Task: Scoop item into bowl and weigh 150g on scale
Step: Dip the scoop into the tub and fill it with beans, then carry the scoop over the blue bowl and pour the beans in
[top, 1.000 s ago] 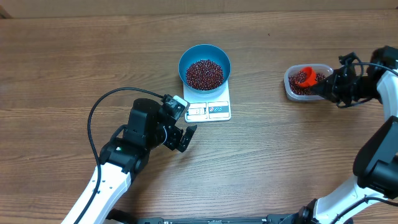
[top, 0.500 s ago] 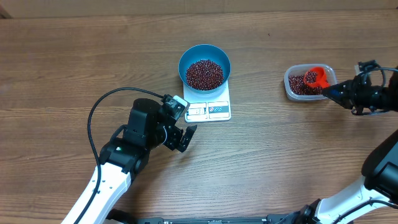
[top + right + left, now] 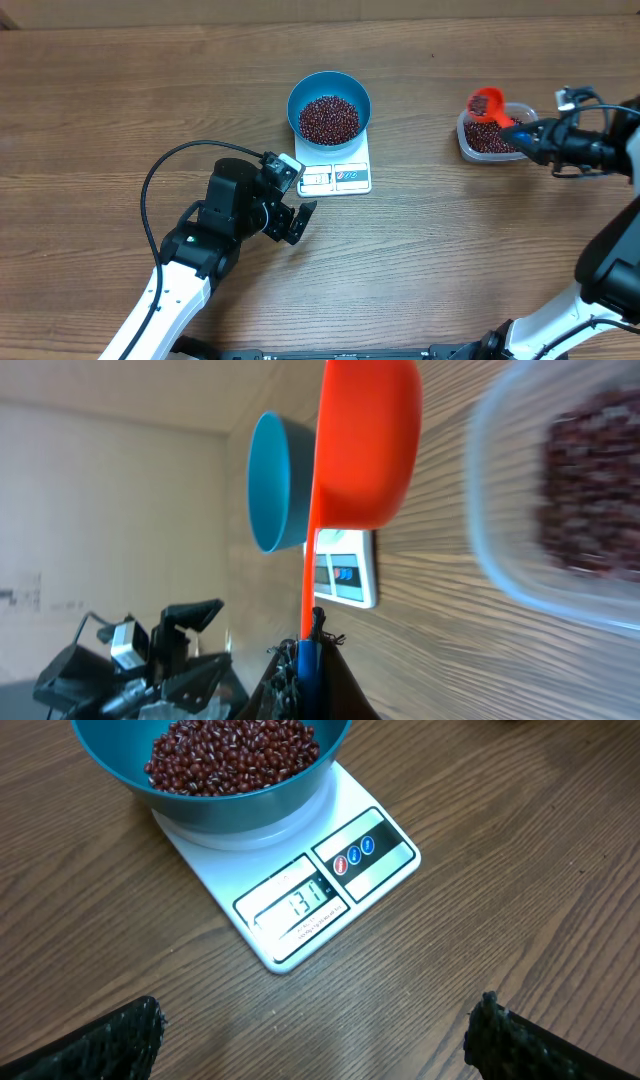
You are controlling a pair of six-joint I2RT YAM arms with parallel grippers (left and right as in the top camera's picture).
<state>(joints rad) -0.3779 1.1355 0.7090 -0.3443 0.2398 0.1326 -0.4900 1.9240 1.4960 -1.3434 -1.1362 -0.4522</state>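
Above the clear plastic tub (image 3: 462, 136), the orange plastic scoop (image 3: 487, 103), clenched in the right gripper (image 3: 523, 136), has risen from the maroon beans (image 3: 492, 141). Left gripper (image 3: 297, 220) gapes idle. The flat white scale (image 3: 300, 905) reads 131, so more is needed.

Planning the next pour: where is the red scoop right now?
Overhead view, right side: the red scoop is held by the right gripper, over the far left rim of the clear tub, well right of the blue bowl.

I see the bright-blue bowl (image 3: 292, 104) sitting upright on the white scale (image 3: 345, 178), a heap of glossy maroon beans (image 3: 329, 118) inside; the scale's display reads 131
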